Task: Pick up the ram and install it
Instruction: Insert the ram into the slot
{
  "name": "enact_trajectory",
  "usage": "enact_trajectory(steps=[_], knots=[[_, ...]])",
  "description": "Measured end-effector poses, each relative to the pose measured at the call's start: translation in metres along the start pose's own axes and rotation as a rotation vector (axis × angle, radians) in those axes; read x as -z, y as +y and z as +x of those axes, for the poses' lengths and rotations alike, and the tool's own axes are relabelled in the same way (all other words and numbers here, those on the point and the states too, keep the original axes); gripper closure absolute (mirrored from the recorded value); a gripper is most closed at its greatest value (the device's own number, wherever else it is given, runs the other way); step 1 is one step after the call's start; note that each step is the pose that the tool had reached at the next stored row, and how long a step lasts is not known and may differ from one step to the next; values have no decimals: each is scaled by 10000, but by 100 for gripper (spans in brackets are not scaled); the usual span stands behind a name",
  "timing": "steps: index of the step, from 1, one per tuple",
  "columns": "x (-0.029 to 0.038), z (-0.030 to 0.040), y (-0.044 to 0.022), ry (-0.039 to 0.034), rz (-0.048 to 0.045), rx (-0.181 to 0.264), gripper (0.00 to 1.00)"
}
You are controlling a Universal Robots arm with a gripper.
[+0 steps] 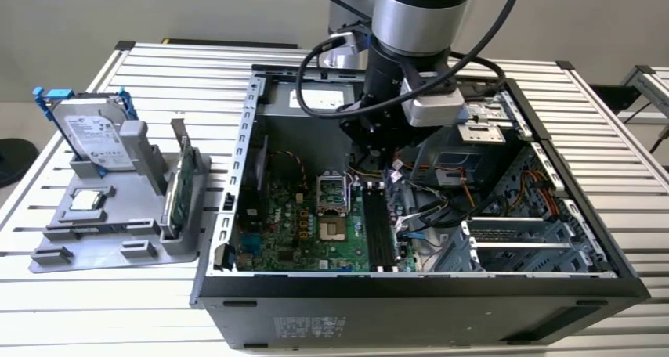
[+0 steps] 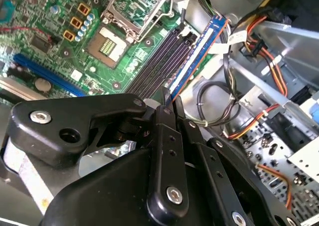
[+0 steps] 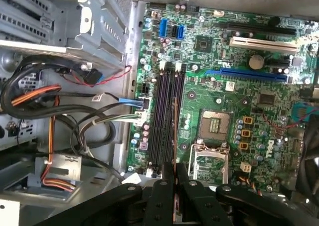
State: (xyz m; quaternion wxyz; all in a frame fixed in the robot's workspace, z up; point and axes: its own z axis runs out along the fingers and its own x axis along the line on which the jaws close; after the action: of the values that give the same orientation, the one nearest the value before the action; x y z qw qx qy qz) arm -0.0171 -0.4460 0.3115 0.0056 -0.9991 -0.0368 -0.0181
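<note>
In the exterior view my gripper point(image 1: 383, 155) is lowered into the open computer case point(image 1: 418, 283), above the motherboard point(image 1: 303, 228). The ram point(image 2: 197, 52) is a slim blue stick seen edge-on, running out from between my fingertips over the black memory slots point(image 2: 157, 61). In both wrist views my gripper point(image 2: 172, 99) is shut on the ram's near end. In the first wrist view the ram point(image 3: 174, 121) appears as a thin line lying along the two long memory slots point(image 3: 162, 116), with my gripper point(image 3: 174, 169) at its end. Whether it sits in a slot cannot be told.
An open processor socket point(image 3: 215, 126) lies beside the slots. Bundled cables point(image 3: 75, 106) and the drive cage point(image 1: 522, 239) crowd the other side. Outside the case, at the exterior view's left, a grey stand point(image 1: 115, 239) holds a silver hard drive point(image 1: 94, 134) and a green card point(image 1: 180, 189).
</note>
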Motion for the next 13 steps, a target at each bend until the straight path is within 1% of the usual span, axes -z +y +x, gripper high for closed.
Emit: enact_trajectory(steps=[9,13], knots=[[-9,-1,0,13,-51,-1354,100],[-20,-1,1,20,-65,-1882,100]])
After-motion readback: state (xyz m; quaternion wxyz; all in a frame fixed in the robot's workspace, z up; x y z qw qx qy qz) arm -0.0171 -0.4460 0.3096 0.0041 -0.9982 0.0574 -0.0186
